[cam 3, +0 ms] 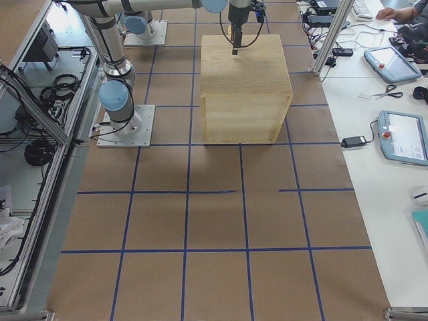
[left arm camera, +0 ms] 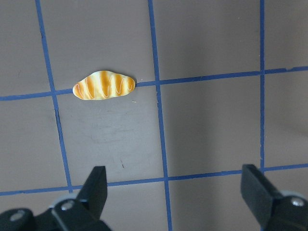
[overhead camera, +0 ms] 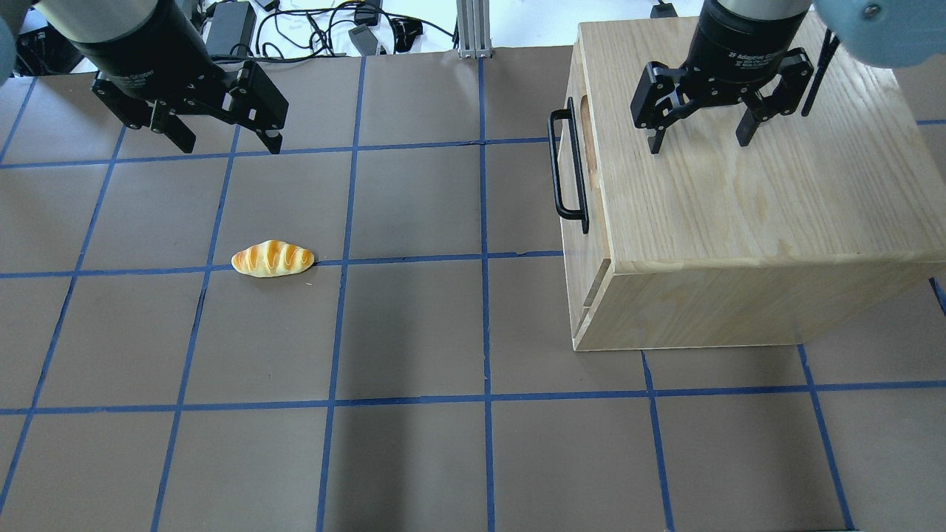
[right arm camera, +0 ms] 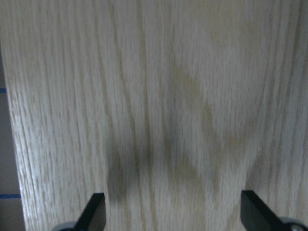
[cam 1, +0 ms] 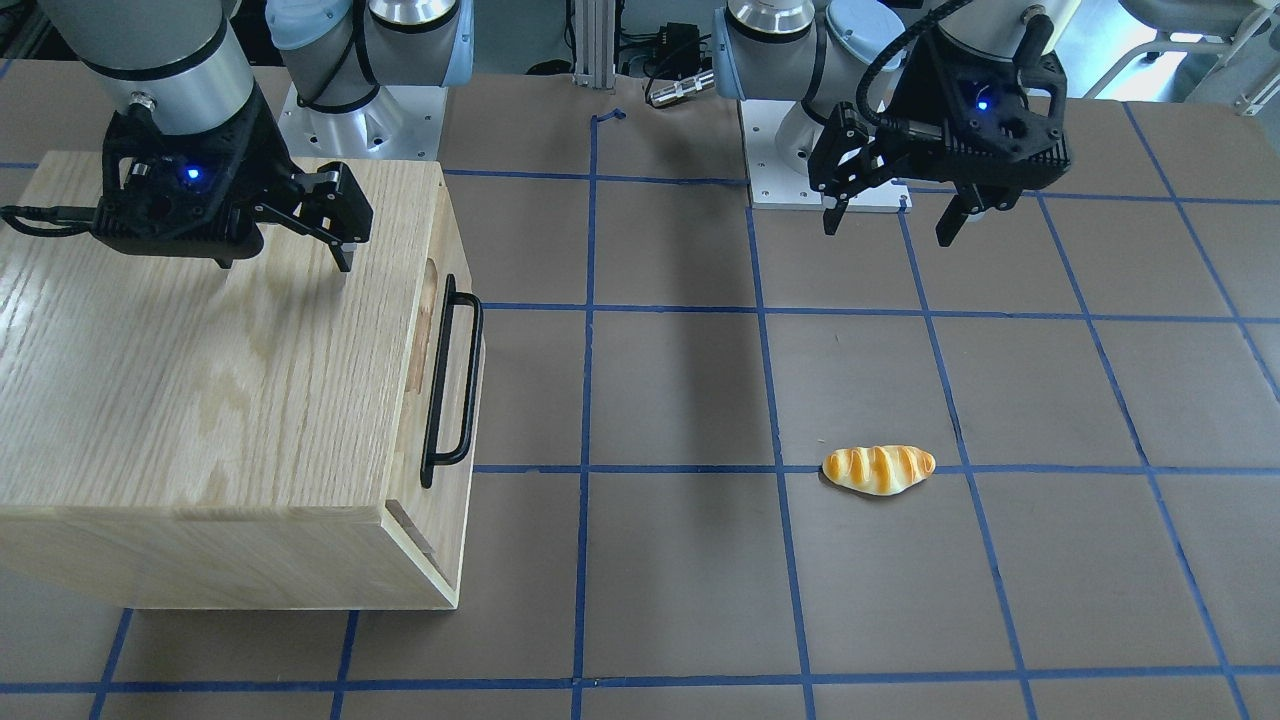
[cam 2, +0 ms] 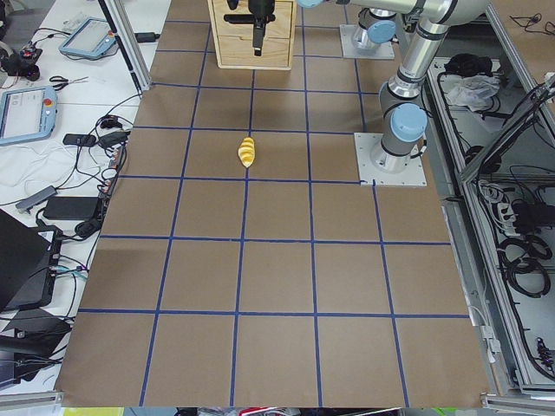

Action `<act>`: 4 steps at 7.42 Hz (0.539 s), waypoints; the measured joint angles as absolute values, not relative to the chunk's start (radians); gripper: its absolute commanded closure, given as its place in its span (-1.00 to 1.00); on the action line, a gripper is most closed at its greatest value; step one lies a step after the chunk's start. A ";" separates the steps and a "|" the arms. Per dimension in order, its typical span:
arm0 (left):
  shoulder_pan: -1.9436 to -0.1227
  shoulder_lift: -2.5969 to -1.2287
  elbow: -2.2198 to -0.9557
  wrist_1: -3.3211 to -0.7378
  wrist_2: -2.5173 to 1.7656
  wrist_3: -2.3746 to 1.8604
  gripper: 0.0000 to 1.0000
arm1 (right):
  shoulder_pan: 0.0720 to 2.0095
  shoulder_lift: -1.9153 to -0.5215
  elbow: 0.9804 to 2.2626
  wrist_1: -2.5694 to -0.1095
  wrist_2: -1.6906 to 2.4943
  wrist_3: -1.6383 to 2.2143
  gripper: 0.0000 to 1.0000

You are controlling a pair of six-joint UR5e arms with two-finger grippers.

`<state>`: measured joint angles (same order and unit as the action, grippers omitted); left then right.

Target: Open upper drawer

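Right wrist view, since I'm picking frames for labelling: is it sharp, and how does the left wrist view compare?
Right wrist view: soft, cabinet top grain smeared, faint shadow at lower left. Left wrist view: crisp, bread roll stripes clear.

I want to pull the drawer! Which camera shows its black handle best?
The front-facing view: the handle shows whole and biggest. The overhead view shows it whole too, but smaller. The left view is too far to tell. The right view and both wrist views miss it.
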<state>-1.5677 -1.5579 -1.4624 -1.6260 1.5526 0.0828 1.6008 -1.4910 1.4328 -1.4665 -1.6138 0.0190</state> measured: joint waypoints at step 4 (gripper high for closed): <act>-1.568 -1.565 -1.465 -1.626 1.549 0.082 -1.00 | 1.601 -1.491 1.433 -1.466 -1.614 0.020 -1.00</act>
